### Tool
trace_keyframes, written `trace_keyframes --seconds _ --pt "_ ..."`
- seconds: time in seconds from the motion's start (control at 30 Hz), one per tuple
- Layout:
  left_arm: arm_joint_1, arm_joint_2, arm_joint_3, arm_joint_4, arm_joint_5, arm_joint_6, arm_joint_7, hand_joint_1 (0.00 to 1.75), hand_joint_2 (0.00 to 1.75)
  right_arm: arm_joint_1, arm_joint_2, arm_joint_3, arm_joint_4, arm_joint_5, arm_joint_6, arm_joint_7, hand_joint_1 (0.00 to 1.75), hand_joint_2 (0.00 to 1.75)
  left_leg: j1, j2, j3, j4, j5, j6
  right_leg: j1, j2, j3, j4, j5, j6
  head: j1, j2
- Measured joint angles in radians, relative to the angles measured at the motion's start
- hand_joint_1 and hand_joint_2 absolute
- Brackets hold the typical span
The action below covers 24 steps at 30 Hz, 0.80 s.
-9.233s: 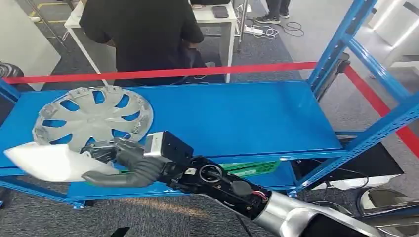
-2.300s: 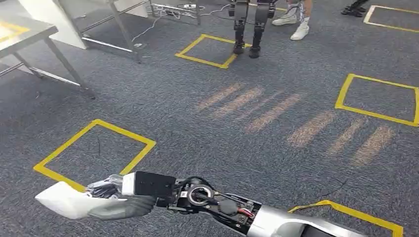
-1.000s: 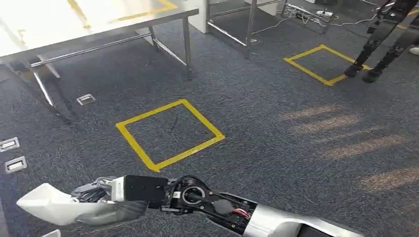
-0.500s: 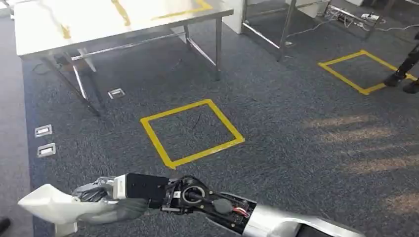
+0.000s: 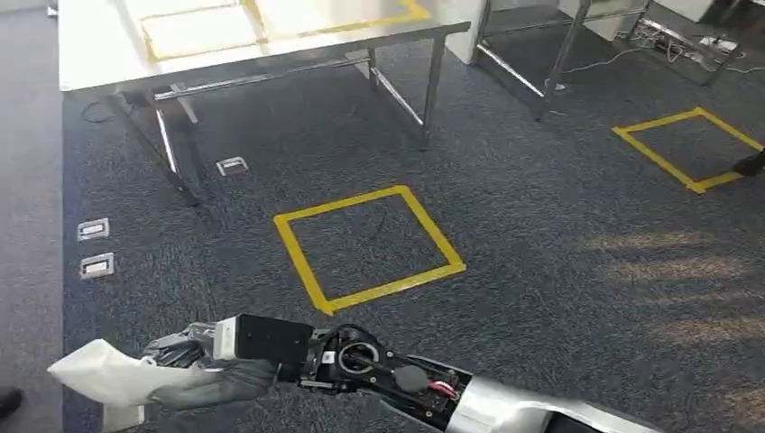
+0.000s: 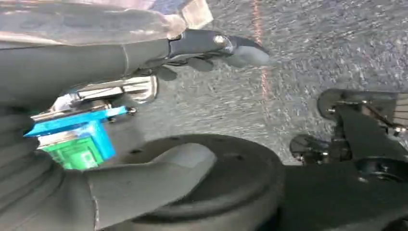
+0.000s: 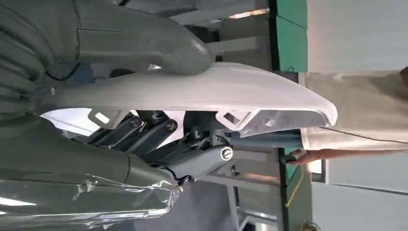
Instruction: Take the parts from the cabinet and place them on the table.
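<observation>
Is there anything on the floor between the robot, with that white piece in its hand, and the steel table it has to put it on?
Nothing visible blocks the way. The right hand holds the white part, and between it and the steel table lies open carpet with a yellow taped square and flat floor sockets, none of them raised.

- The head view looks forward and steeply down from high on the robot, taking in grey carpet, a yellow tape square and a steel surface at the far side.
- The right wrist view sits close behind the right hand, turned on its side, facing along a white part held in it.
- The left wrist view, also close, looks past the left hand at carpet.
- Head and right wrist views share that hand and white part.
</observation>
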Motion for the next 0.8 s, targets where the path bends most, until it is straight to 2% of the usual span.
trace_keyframes --seconds 0.03,0.07,0.1,0.13,0.17,0.2,0.23,0.27,0.3,0.33,0.37,0.4,0.43,0.47,0.5,0.53,0.57,0.6,0.63,0.67,0.7,0.73,0.77,0.8 --pt "0.000 0.000 0.000 0.000 0.000 0.000 0.005 0.00 1.75 0.002 -0.001 0.000 0.000 0.000 -0.002 0.000 1.75 1.75 0.000 -0.001 0.013 -0.004 -0.009 0.004 -0.001 0.001 -0.054 0.081 -0.010 0.003 0.002 0.000" --pt "0.000 0.001 0.000 0.000 0.000 0.000 0.008 0.00 1.75 0.006 -0.003 0.000 0.000 -0.001 -0.005 0.002 1.75 1.75 -0.001 -0.003 0.028 -0.007 -0.020 0.004 -0.001 0.001 -0.106 0.149 -0.037 0.006 0.003 0.000" --pt "0.001 0.001 0.000 0.000 0.000 0.000 0.010 0.00 1.75 0.011 -0.007 0.000 0.000 -0.002 -0.006 0.003 1.75 1.75 -0.001 -0.007 0.046 -0.010 -0.033 0.005 -0.001 0.001 -0.148 0.192 -0.070 0.009 0.002 0.000" --pt "0.002 0.001 0.000 0.000 0.000 0.000 0.013 0.00 1.75 0.015 -0.011 0.000 0.000 -0.002 -0.007 0.005 1.75 1.75 -0.001 -0.011 0.065 -0.011 -0.046 0.005 -0.001 0.001 -0.179 0.207 -0.104 0.010 0.002 0.000" --pt "0.004 0.001 0.000 0.000 0.000 0.000 0.014 0.00 1.75 0.017 -0.014 0.000 0.000 -0.003 -0.008 0.005 1.75 1.75 -0.001 -0.015 0.092 -0.011 -0.066 0.004 -0.001 0.001 -0.197 0.189 -0.133 0.009 0.002 0.000" --pt "0.006 0.000 0.000 0.000 0.000 0.000 0.015 0.00 1.75 0.017 -0.016 0.000 0.000 -0.003 -0.008 0.005 1.75 1.75 -0.001 -0.020 0.120 -0.011 -0.085 0.002 -0.001 0.001 -0.199 0.142 -0.132 0.008 0.003 0.000" --pt "0.006 0.000 0.000 0.000 0.000 0.000 0.016 0.00 1.75 0.017 -0.017 0.000 0.000 -0.003 -0.008 0.005 1.75 1.75 -0.001 -0.023 0.144 -0.011 -0.102 0.001 0.000 0.002 -0.196 0.084 -0.105 0.005 0.002 0.000" --pt "0.006 0.000 0.000 0.000 0.000 0.000 0.016 0.00 1.75 0.018 -0.018 0.000 0.000 -0.005 -0.008 0.005 1.75 1.75 -0.001 -0.024 0.170 -0.011 -0.122 -0.001 0.001 0.002 -0.192 0.012 -0.034 -0.001 0.003 0.000" --pt "0.007 -0.001 0.000 0.000 0.000 0.000 0.016 0.00 1.75 0.021 -0.023 -0.001 0.000 -0.005 -0.008 0.005 1.75 1.75 -0.001 -0.024 0.186 -0.013 -0.144 -0.003 0.003 0.001 -0.192 -0.064 0.103 -0.008 0.003 0.000" --pt "0.005 -0.002 0.000 0.000 0.000 0.000 0.016 0.00 1.75 0.025 -0.027 -0.001 0.000 -0.005 -0.008 0.005 1.75 1.75 -0.004 -0.027 0.208 -0.002 -0.167 -0.009 0.009 0.003 -0.197 -0.113 0.216 -0.011 0.002 0.000" --pt "0.003 -0.002 0.000 0.000 0.000 0.000 0.016 0.00 1.75 0.027 -0.028 0.000 0.000 -0.006 -0.008 0.006 1.75 1.75 -0.005 -0.030 0.218 -0.022 -0.179 -0.018 0.014 0.005 -0.171 -0.086 0.171 -0.018 0.004 0.000" --pt "0.000 -0.001 0.000 0.000 0.000 0.000 0.016 0.00 1.75 0.025 -0.028 -0.002 -0.005 -0.006 -0.009 0.007 1.75 1.75 -0.003 -0.030 0.252 -0.038 -0.183 -0.024 0.016 0.008 -0.166 -0.088 0.161 -0.025 -0.001 0.000" --pt "-0.004 -0.001 0.000 0.000 0.000 0.000 0.016 0.00 1.75 0.021 -0.028 -0.002 -0.008 -0.006 -0.009 0.006 1.75 1.75 0.000 -0.028 0.247 -0.014 -0.163 -0.028 0.018 0.007 -0.154 -0.093 0.148 -0.031 0.004 0.000" --pt "-0.011 0.000 0.000 0.000 -0.001 0.000 0.016 0.00 1.75 0.013 -0.022 -0.003 -0.014 -0.007 -0.010 0.005 1.75 1.75 -0.003 -0.029 0.219 0.045 -0.133 -0.031 0.012 0.011 -0.133 -0.096 0.138 -0.039 0.002 0.000" --pt "-0.016 -0.001 0.000 0.000 -0.002 0.000 0.016 0.00 1.75 0.011 -0.021 -0.004 -0.017 -0.007 -0.010 0.005 1.75 1.75 0.001 -0.023 0.167 0.140 -0.096 -0.033 0.008 0.014 -0.113 -0.106 0.125 -0.043 0.002 0.000" --pt "-0.017 -0.003 0.000 0.000 -0.002 0.000 0.016 0.00 1.75 0.010 -0.021 -0.005 -0.017 -0.007 -0.010 0.004 1.75 1.75 0.001 -0.019 0.098 0.235 -0.078 -0.041 0.005 0.011 -0.090 -0.115 0.110 -0.047 0.000 0.000" --pt "-0.016 -0.003 0.000 0.000 -0.002 0.000 0.013 0.00 1.75 0.012 -0.021 -0.004 -0.017 -0.007 -0.010 0.004 1.75 1.75 0.004 -0.017 0.031 0.307 -0.095 -0.046 0.004 0.011 -0.065 -0.125 0.095 -0.049 0.000 0.000" --pt "-0.013 -0.003 0.000 0.000 -0.003 0.000 0.008 0.00 1.75 0.016 -0.023 -0.004 -0.016 -0.007 -0.013 0.005 1.75 1.75 0.006 -0.016 -0.023 0.343 -0.139 -0.052 0.004 0.012 -0.039 -0.134 0.080 -0.049 0.000 0.000" --pt "-0.013 -0.003 0.000 0.000 -0.004 0.000 0.006 0.00 1.75 0.019 -0.025 -0.005 -0.016 -0.007 -0.014 0.005 1.75 1.75 0.007 -0.015 -0.066 0.351 -0.194 -0.055 0.003 0.013 -0.011 -0.144 0.064 -0.049 0.000 0.000" --pt "-0.011 -0.003 0.000 0.000 -0.006 0.000 0.004 0.00 1.75 0.020 -0.027 -0.005 -0.016 -0.007 -0.014 0.005 1.75 1.75 0.008 -0.013 -0.102 0.334 -0.250 -0.056 0.001 0.016 0.023 -0.153 0.045 -0.047 0.000 0.000" --pt "-0.006 -0.002 0.000 0.000 -0.009 0.000 0.002 0.00 1.75 0.020 -0.028 -0.005 -0.016 -0.007 -0.016 0.005 1.75 1.75 0.008 -0.012 -0.125 0.299 -0.277 -0.057 -0.001 0.020 0.054 -0.160 0.026 -0.045 0.000 0.000" --pt "-0.001 -0.002 0.000 0.000 -0.009 0.000 0.002 0.00 1.75 0.021 -0.029 -0.006 -0.016 -0.007 -0.018 0.004 1.75 1.75 0.008 -0.012 -0.141 0.246 -0.267 -0.056 -0.003 0.023 0.085 -0.165 0.006 -0.042 0.000 0.000" --pt "0.005 0.000 -0.001 0.000 -0.009 0.000 0.003 0.00 1.75 0.022 -0.032 -0.006 -0.016 -0.008 -0.019 0.004 1.75 1.75 0.008 -0.010 -0.151 0.167 -0.187 -0.055 -0.005 0.024 0.118 -0.168 -0.018 -0.039 0.000 0.000" --pt "0.013 0.000 -0.001 0.000 -0.010 0.000 0.003 0.00 1.75 0.026 -0.034 -0.007 -0.016 -0.007 -0.021 0.005 1.75 1.75 0.008 -0.004 -0.156 0.083 -0.028 -0.049 -0.005 0.022 0.115 -0.174 -0.040 -0.034 0.000 0.000"
